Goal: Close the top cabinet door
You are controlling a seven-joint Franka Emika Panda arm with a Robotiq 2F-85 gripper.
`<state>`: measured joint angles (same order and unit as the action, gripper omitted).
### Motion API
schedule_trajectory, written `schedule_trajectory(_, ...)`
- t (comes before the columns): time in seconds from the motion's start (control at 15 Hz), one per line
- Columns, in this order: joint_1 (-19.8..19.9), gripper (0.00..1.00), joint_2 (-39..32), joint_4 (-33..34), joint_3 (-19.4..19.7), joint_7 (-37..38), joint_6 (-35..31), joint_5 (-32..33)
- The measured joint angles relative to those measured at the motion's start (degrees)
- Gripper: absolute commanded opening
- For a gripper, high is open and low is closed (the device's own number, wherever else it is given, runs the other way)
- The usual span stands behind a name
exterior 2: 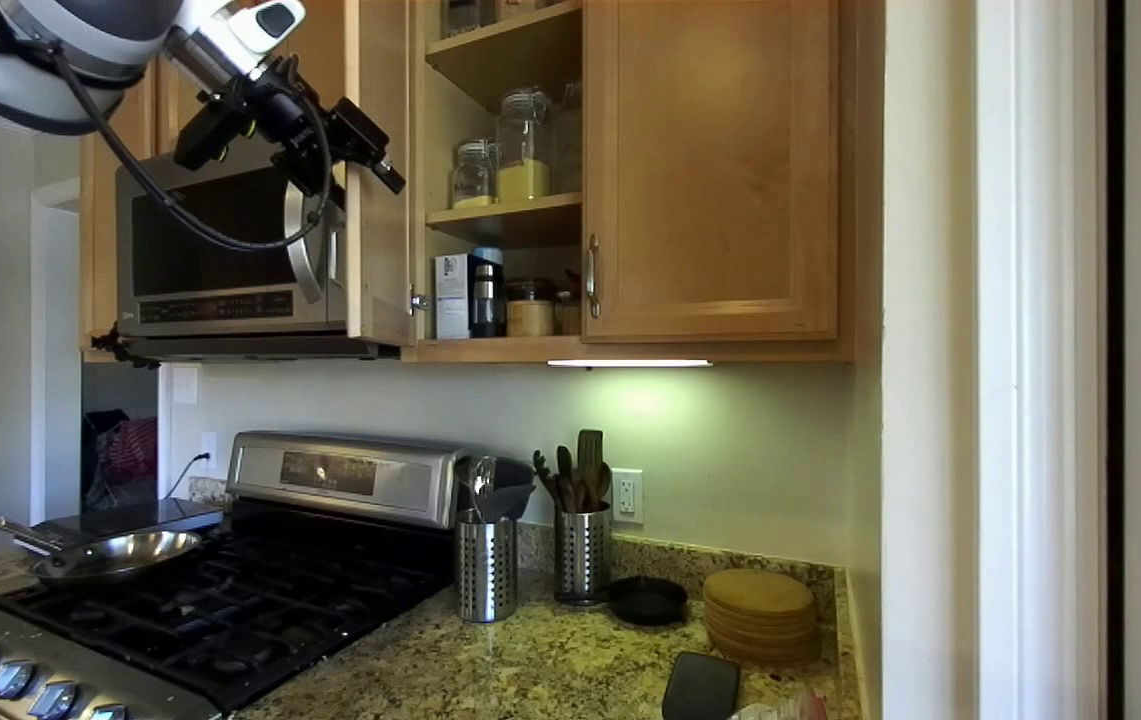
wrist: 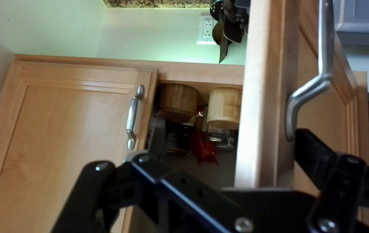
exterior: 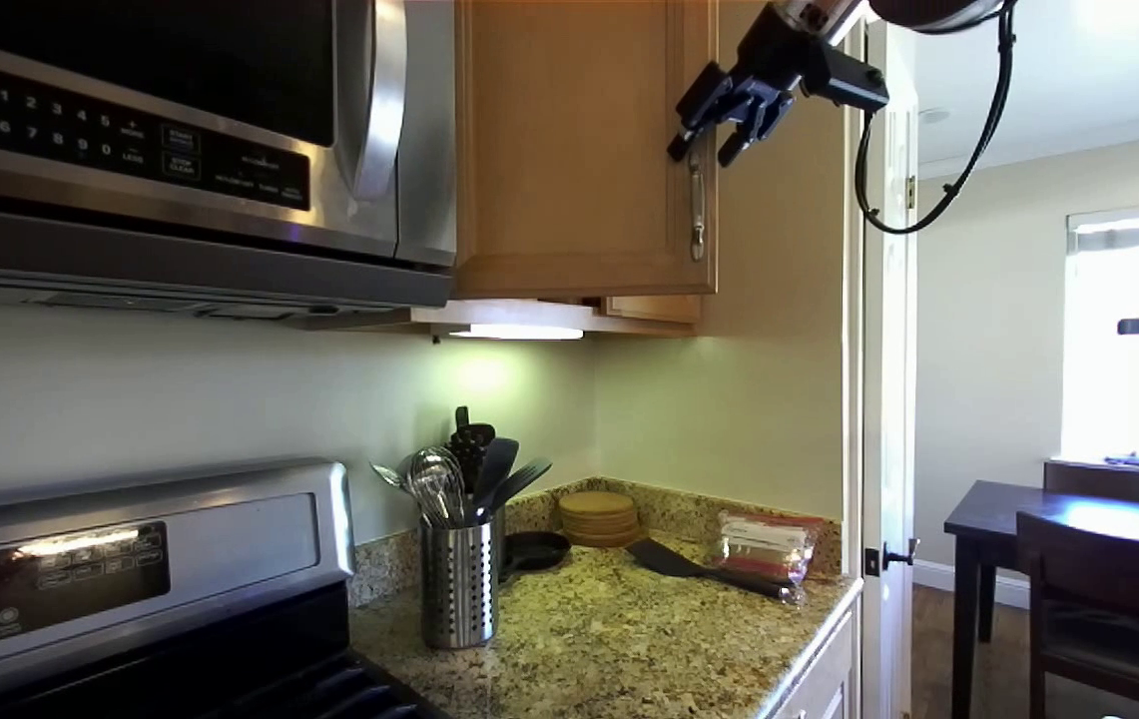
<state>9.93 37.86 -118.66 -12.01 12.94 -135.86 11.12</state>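
Jaws spread wide, the black two-fingered tool [exterior: 705, 150] straddles the free edge of the tall, flat, honey-coloured wooden cabinet door [exterior: 569, 150]. In both exterior views we see that door standing swung out from its cabinet [exterior 2: 500, 351], beside the stainless-steel and black microwave [exterior: 160, 170]; pale wooden shelves [exterior 2: 505, 225] with clear glass jars [exterior 2: 525, 145] show inside. In the wrist view one black finger [wrist: 317, 155] sits just beside the slim silver bar handle [wrist: 326, 64], and we cannot tell whether they touch. Below, a perforated silver metal cylinder [exterior: 459, 589] full of utensils [exterior: 496, 474] stands on the speckled granite surface [exterior: 589, 639].
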Motion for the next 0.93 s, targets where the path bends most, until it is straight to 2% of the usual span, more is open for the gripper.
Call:
schedule_trajectory(0.67,0.8,1.0,-0.9,0.0,0.0,2.6,0.4,2.4)
schedule_trajectory(0.93,1.5,1.0,-4.1,0.4,0.0,4.6,0.4,2.8)
